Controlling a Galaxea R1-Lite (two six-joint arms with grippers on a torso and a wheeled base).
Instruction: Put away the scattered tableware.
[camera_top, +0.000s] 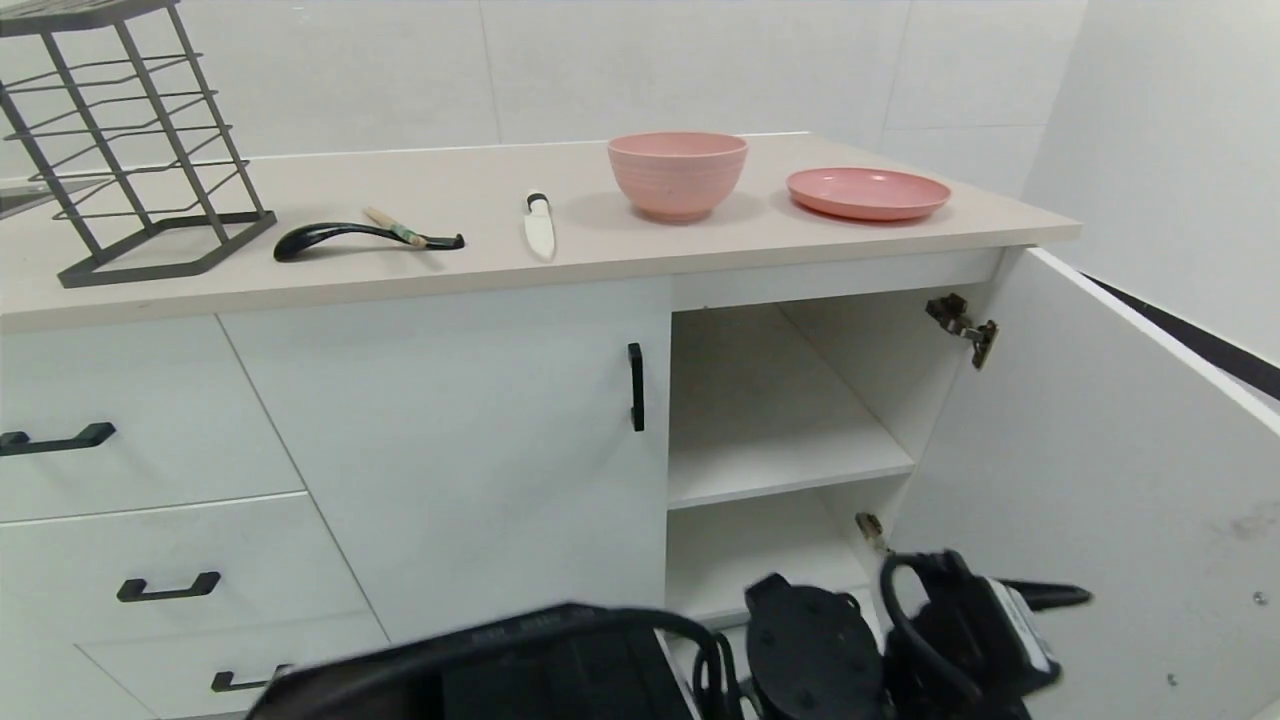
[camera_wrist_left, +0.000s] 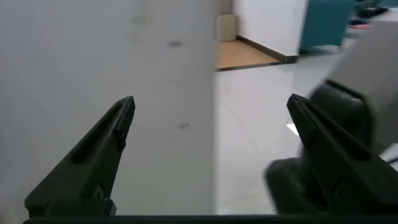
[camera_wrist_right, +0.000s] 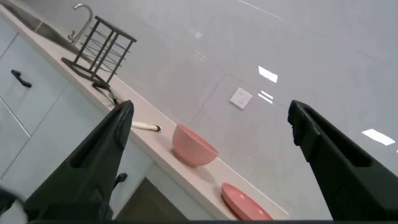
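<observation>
On the countertop (camera_top: 480, 190) stand a pink bowl (camera_top: 676, 172) and, to its right, a pink plate (camera_top: 866, 192). Left of the bowl lie a white knife (camera_top: 539, 222), a black ladle (camera_top: 360, 238) and a wooden-handled utensil (camera_top: 395, 228). My right gripper (camera_wrist_right: 210, 115) is open and holds nothing, facing the counter, with the bowl (camera_wrist_right: 194, 146) and plate (camera_wrist_right: 245, 202) ahead of it. My left gripper (camera_wrist_left: 211, 112) is open too, facing a white panel (camera_wrist_left: 106, 56) and the floor.
A dark wire rack (camera_top: 130, 140) stands at the counter's left end. The right cabinet is open, with a bare shelf (camera_top: 770, 440) inside and its door (camera_top: 1100, 450) swung out to the right. Drawers with black handles (camera_top: 168, 588) are on the left.
</observation>
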